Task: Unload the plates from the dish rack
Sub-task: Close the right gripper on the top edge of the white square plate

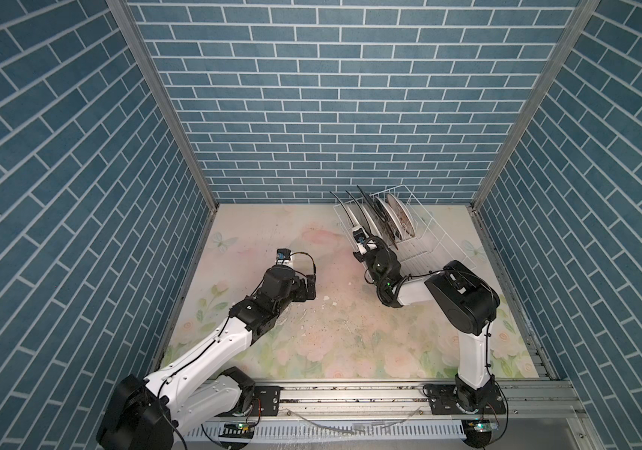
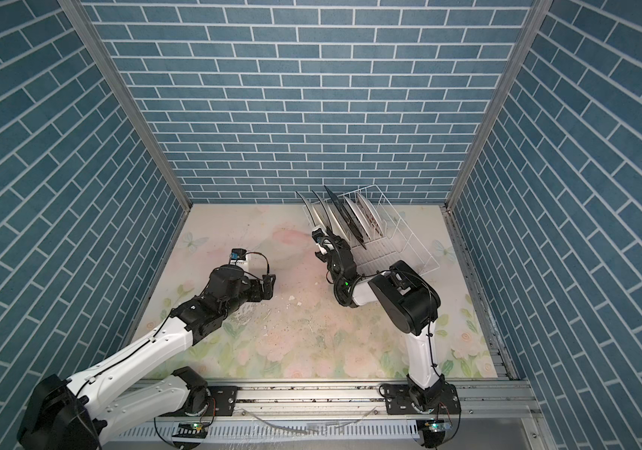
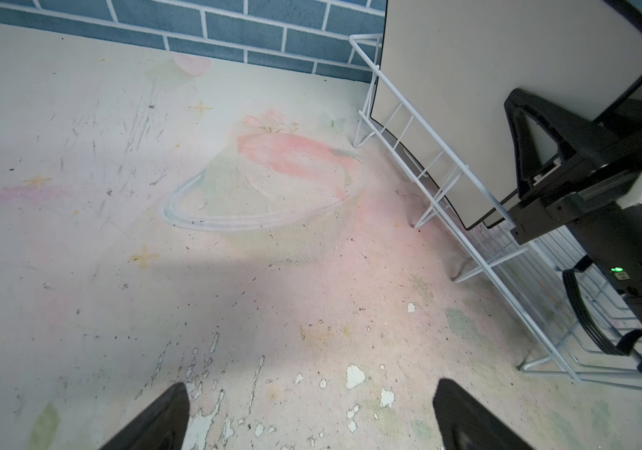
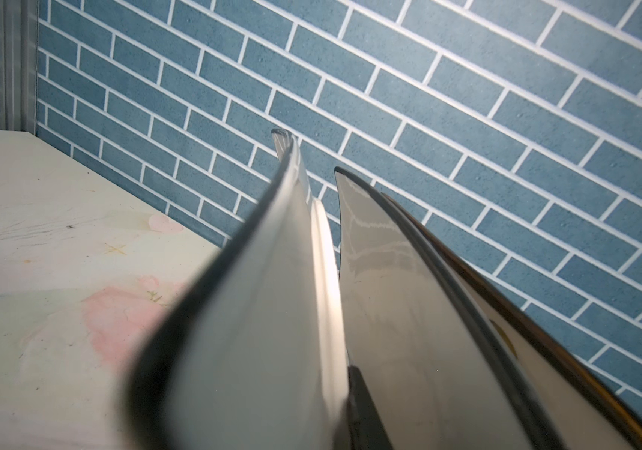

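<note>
White wire marks where my work is: the dish rack [image 1: 434, 243] sits toward the back of the tabletop [image 1: 331, 335] on my right side, close to the brick wall [image 1: 331, 117]. All five plates [image 1: 379, 218] stand on edge in it, leaning in a row at the end nearer that wall. None lies out on the tabletop, so I judge the unloading to be at its very start. My right tool [image 3: 526, 128] is at the end plate [image 3: 467, 78], the square black-rimmed one outermost on the side facing the middle of the tabletop. One of its fingers lies flat against the plate's pale outer face. In the right wrist view the other shows as a dark wedge tucked between this plate and its neighbour [image 4: 409, 292], so the tool is closed down on the near rim with the plate pinched between. My left tool [image 3: 311, 419] hangs low over bare tabletop, well apart from the rack, spread wide and holding nothing. The step in hand is the grasp on the first plate. Next I expect to draw it up along its own plane, because the neighbour stands just beside it and a sideways pull could knock the row. The rim looks thin and glossy, so I would lift slowly until the bottom edge clears the rack's side wire, then carry it to open tabletop.
</note>
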